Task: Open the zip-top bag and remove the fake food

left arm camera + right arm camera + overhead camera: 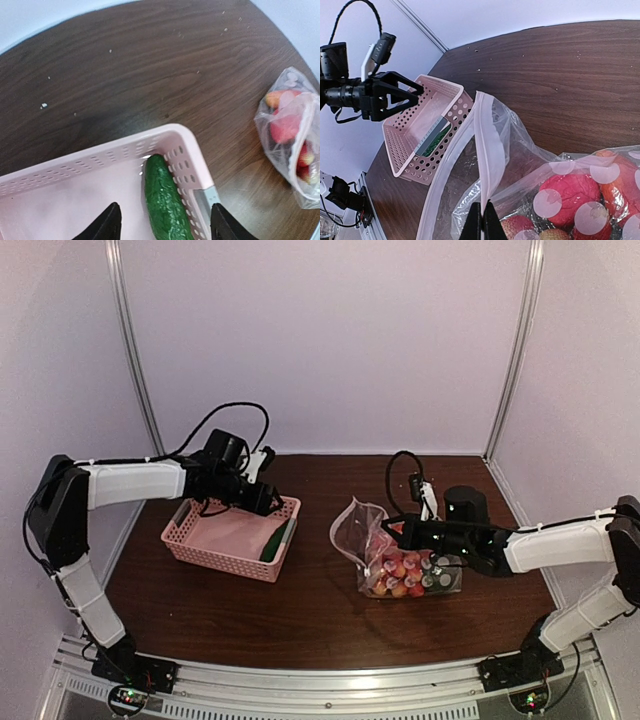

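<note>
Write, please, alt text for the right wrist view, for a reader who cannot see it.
The right tool, shut, pinches the white zip edge of a clear crinkly polka-dotted plastic bag holding red and orange plastic fruits. Behind, on the dark wooden table, a pink perforated plastic basket stands under the left tool.

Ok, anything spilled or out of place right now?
Nothing stands out. The cucumber lies inside the basket, the other food sits in the bag, and none is loose. Only a few white specks dot the table.
</note>
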You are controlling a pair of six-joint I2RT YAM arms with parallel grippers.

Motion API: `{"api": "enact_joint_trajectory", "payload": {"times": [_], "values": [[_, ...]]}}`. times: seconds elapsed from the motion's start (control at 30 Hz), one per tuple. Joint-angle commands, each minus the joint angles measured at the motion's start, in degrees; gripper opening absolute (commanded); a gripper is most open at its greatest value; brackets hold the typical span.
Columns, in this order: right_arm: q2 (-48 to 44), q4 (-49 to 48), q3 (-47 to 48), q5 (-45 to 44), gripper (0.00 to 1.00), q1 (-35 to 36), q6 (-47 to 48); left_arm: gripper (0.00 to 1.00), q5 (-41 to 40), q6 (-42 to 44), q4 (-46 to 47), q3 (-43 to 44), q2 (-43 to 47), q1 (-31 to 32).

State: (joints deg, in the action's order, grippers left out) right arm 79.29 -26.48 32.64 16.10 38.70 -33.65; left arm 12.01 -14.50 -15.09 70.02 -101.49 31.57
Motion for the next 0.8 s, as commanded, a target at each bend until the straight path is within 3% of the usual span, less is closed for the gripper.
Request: {"api": "enact_joint_trajectory", "payload": {"times": [0.0,0.27,0.57,0.77], "values": [[-1.6,0.0,1.3,1.6,0.00,-0.3,0.6,0.61,4.4,-3.4,8.0,-3.2,7.5,0.5],[-3.3,0.9,2.2,2.5,0.00,-0.2,0.2,0.55,8.2,-6.9,17.5,-2.4,6.5,9.4],[-5.9,2.3,2.9,3.0,0.00,0.0,-0.4,0.44,10.4,-9.3,21.9,5.3,-4.7,17.8],[-7.2,2.8,2.6,2.8,0.00,0.3,-0.7,0.42,11.1,-11.3,23.6,10.0,-12.0,20.3]]}}
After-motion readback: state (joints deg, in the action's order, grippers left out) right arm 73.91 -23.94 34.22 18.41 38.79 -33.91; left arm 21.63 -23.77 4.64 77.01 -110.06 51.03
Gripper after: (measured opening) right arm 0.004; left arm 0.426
